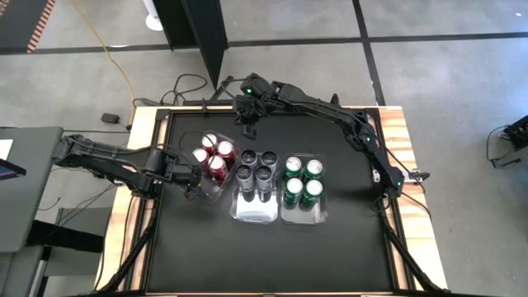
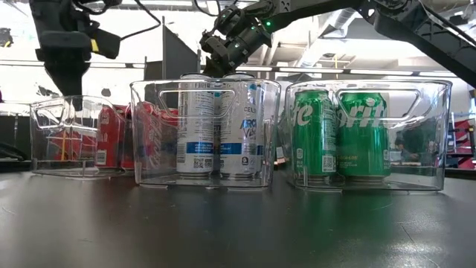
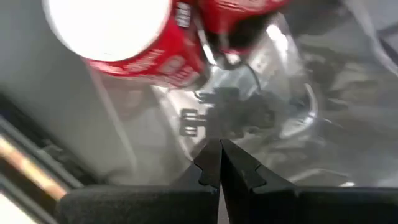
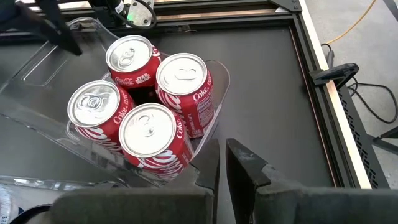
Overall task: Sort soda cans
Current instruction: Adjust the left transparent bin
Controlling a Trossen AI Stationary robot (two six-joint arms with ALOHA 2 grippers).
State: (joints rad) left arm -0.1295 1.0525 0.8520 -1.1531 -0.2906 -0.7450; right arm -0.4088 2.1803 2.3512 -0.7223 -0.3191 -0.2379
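- Left gripper (image 1: 191,186): fingers (image 3: 239,167) pressed together, holding nothing, at the near-left corner of the red cans' bin (image 1: 198,191), inside its walls.
- Right gripper (image 1: 248,129): fingers narrow, empty, hovering beyond the far end of that bin, well apart from the cans.
- Red cans (image 4: 152,102): four, upright, clustered in the bin's far end.
- Silver cans (image 1: 256,167): four in the middle bin (image 1: 255,212), just right of the red bin.
- Green cans (image 1: 302,181): four in the right bin (image 1: 304,218), farthest from the red bin.
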